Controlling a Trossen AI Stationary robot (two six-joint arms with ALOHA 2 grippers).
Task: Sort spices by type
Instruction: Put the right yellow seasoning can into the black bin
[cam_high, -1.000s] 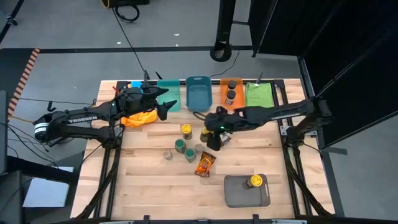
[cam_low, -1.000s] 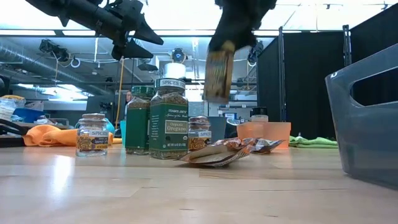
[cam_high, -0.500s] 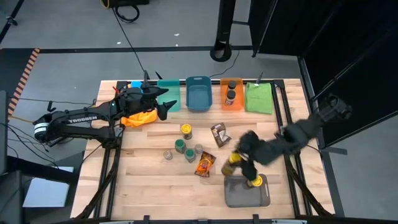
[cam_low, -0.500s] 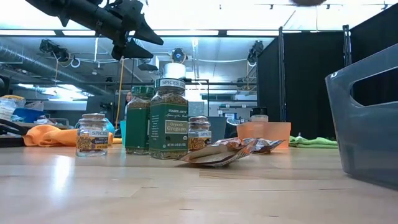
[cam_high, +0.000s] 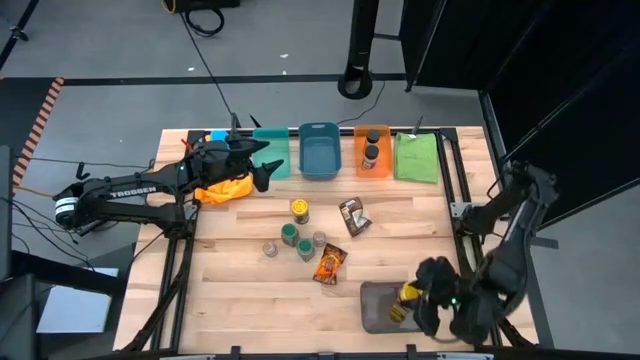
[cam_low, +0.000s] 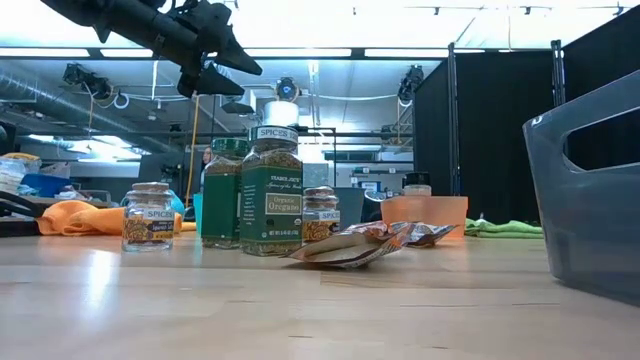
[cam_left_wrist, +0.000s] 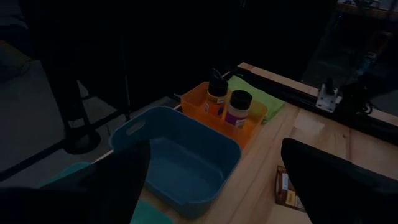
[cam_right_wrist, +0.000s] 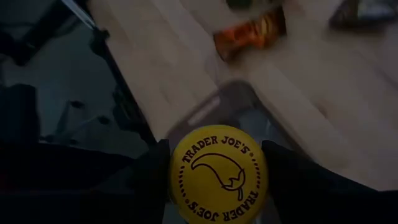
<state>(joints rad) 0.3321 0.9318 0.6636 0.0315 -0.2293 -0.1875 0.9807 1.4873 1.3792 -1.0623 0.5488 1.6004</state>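
Observation:
My right gripper (cam_right_wrist: 217, 186) is shut on a spice jar with a yellow lid (cam_right_wrist: 217, 179) over the grey tray (cam_high: 375, 305) at the table's near right. Yellow shows by the gripper (cam_high: 407, 294) in the high view. At mid-table stand a yellow-lidded jar (cam_high: 299, 209), green-lidded jars (cam_high: 289, 233) and grey-lidded jars (cam_high: 320, 240). A brown packet (cam_high: 352, 216) and an orange packet (cam_high: 330, 263) lie flat beside them. My left gripper (cam_high: 266, 172) hangs open above the far left, holding nothing. My right gripper pinches the jar between its two fingers (cam_right_wrist: 152, 177), one on each side at the yellow lid's rim (cam_right_wrist: 177, 180). The fingers slant down from the table's right. The jar's lid faces the wrist camera, and the grey tray (cam_right_wrist: 205, 112) shows beyond it.
Along the far edge stand a teal bin (cam_high: 270, 155), a blue bin (cam_high: 320, 150), an orange bin (cam_high: 372, 158) with two jars, and a green cloth (cam_high: 417, 157). An orange cloth (cam_high: 225, 190) lies under the left arm. The tray's wall (cam_low: 590, 190) fills the low view's right.
My right gripper has swung from mid-table, over the brown packet, toward the near right corner, carrying the jar clear of the table. Its wrist has rolled on the way. It has left the low view. The brown packet now lies uncovered.

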